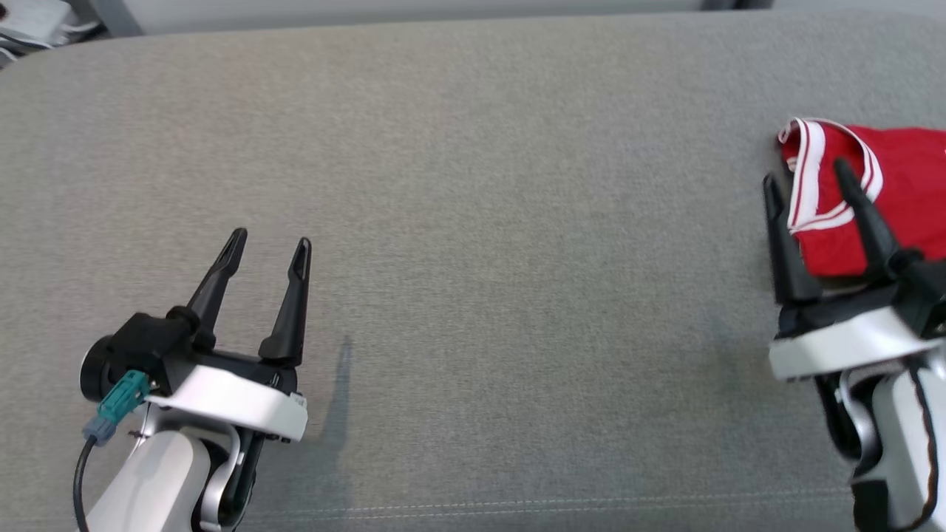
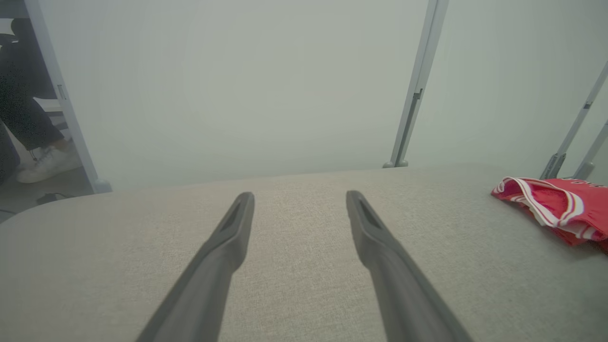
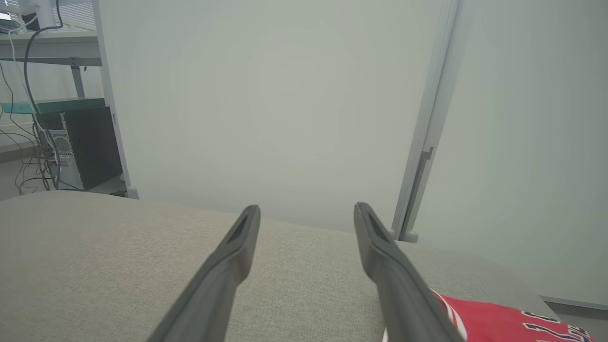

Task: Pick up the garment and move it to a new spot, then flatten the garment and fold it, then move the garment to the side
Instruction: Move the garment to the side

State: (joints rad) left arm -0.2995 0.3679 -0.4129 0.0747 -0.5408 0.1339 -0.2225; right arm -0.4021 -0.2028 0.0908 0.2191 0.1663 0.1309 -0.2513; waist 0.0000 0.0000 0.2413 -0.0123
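Right gripper (image 1: 807, 177) is spread wide with nothing in it. In the head view its fingers sit over the near-left corner of the garment (image 1: 905, 170), one finger crossing the red cloth and the other just off its left edge. From the right wrist view the garment (image 3: 498, 323) lies below and to the right of the fingers, so I'd say it's hovering beside the cloth, not around it. Left gripper (image 1: 270, 240) is wide open and empty too, well apart, over bare grey bench (image 1: 480, 222).

The garment is a compact red bundle with white trim at the far right of the bench, running off the frame. It looks folded to me, so my guess is we're on the last step, the move to the side, with the cloth already set down. Next move, I reckon: lift the right arm straight up and back so a finger doesn't hook that loose trim loop.

The trimmed opening points left, toward the middle of the bench. The long axis seems to run left to right, but the cut-off edge means I can't say for sure.
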